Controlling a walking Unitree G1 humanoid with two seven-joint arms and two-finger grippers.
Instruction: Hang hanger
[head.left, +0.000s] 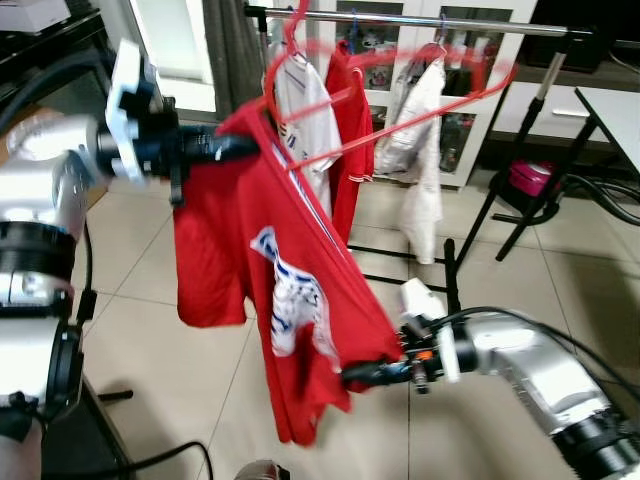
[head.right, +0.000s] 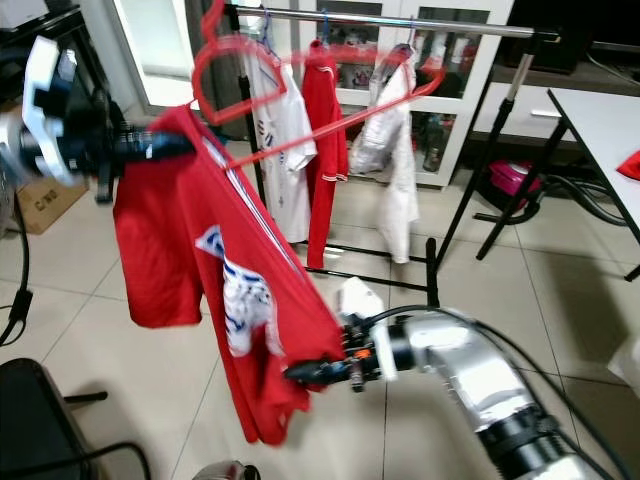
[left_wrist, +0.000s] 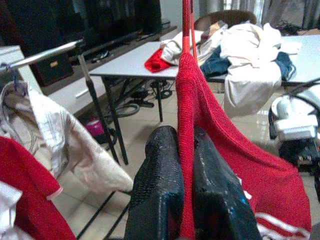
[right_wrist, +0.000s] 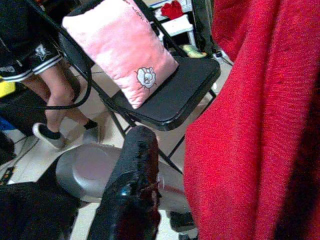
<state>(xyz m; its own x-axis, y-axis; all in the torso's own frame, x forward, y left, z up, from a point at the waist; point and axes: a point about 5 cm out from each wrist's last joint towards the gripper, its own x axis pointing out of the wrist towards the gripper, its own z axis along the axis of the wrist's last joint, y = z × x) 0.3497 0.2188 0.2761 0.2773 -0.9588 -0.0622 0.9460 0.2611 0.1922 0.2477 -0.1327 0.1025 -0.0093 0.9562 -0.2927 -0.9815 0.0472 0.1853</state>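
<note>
A red shirt (head.left: 260, 260) hangs on a red hanger (head.left: 470, 92) held up in front of the clothes rail (head.left: 480, 27). The hanger's hook (head.left: 297, 22) is at the rail's left end; the blur hides whether it rests on the rail. My left gripper (head.left: 240, 148) is shut on the shirt's shoulder over the hanger, with red cloth pinched between its black fingers (left_wrist: 160, 190). Lower down, my right gripper (head.left: 365, 375) is shut on the shirt's other shoulder and holds it out to the right. In the right wrist view one finger (right_wrist: 137, 160) lies beside the red cloth (right_wrist: 240, 130).
A white shirt (head.left: 305, 120), a red garment (head.left: 352, 140) and a white jacket (head.left: 425, 170) hang on the rail. The rack's black legs (head.left: 500, 200) spread over the tiled floor. A table (head.left: 615, 115) stands right. Behind me are a chair with a pink pillow (right_wrist: 120, 47) and a person's legs (right_wrist: 55, 95).
</note>
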